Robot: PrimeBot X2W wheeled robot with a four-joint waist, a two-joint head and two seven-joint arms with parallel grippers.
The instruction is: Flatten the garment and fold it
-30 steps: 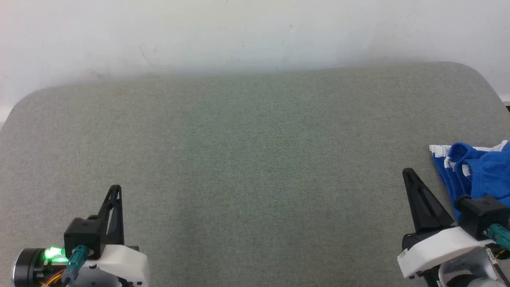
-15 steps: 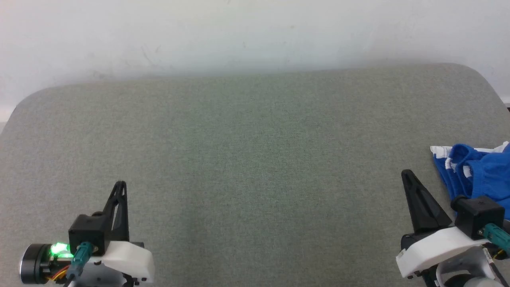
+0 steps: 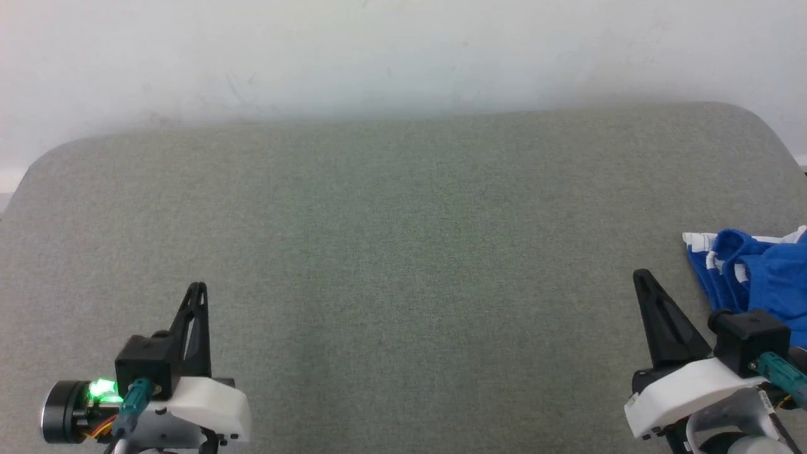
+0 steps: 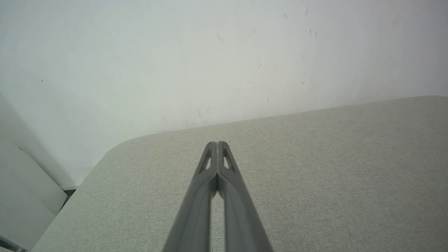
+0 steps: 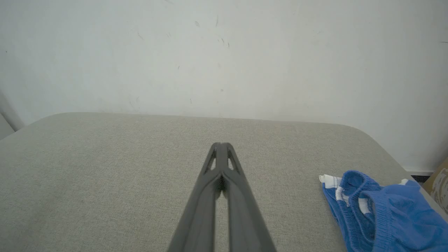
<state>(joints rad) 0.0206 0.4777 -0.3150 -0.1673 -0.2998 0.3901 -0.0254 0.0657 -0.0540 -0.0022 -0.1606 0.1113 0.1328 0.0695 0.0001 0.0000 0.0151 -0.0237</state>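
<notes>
The garment [image 3: 756, 271] is a crumpled heap of bright blue fabric with white stripes, lying at the right edge of the grey-green padded table [image 3: 403, 252]; part of it runs out of the head view. In the right wrist view the garment [image 5: 381, 213] sits at the lower right. My right gripper [image 3: 643, 275] is shut and empty, its tips a short way left of the garment and apart from it; its fingers [image 5: 220, 145] meet at the tips. My left gripper [image 3: 198, 287] is shut and empty at the lower left, with fingers [image 4: 217, 143] pressed together.
A white wall [image 3: 403, 57] runs behind the table's far edge. The table's far corners are rounded. A brown, cardboard-like thing [image 5: 439, 183] shows past the table's right edge in the right wrist view.
My left gripper has shifted a little forward and to the right. The right gripper has stayed nearly in place. The head view has tilted slightly, and the garment lies as before.
</notes>
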